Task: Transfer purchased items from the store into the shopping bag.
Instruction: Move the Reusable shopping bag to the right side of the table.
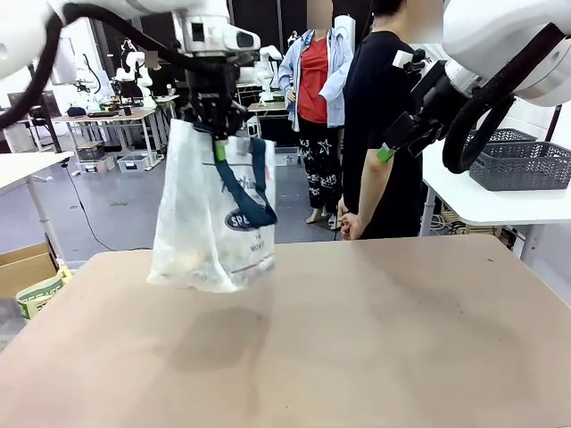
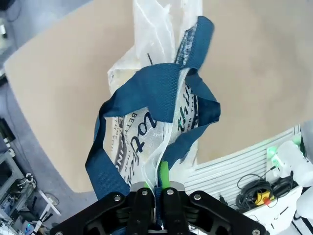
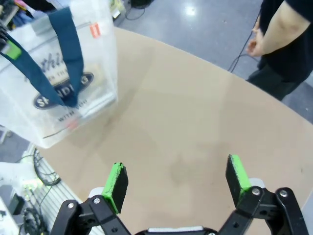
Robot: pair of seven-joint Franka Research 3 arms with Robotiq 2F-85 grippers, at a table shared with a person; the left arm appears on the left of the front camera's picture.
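The shopping bag (image 1: 210, 223), translucent white with navy handles and a round navy logo, hangs clear above the left half of the tan table (image 1: 375, 339). My left gripper (image 1: 217, 143) is shut on its top edge beside a handle. In the left wrist view the fingers (image 2: 164, 174) pinch the plastic and the bag (image 2: 156, 117) dangles below. Pale shapes show faintly through the bag's bottom; I cannot make out single purchased items. My right gripper (image 3: 176, 176) is open and holds nothing, high over the table's right side (image 1: 393, 143), with the bag (image 3: 63, 83) off to its left.
A person in black (image 1: 384, 134) stands at the far edge with a hand (image 1: 352, 223) held low. A dark grey perforated basket (image 1: 517, 160) sits on a white side table at right. A cardboard box (image 1: 27, 267) stands on the floor at left.
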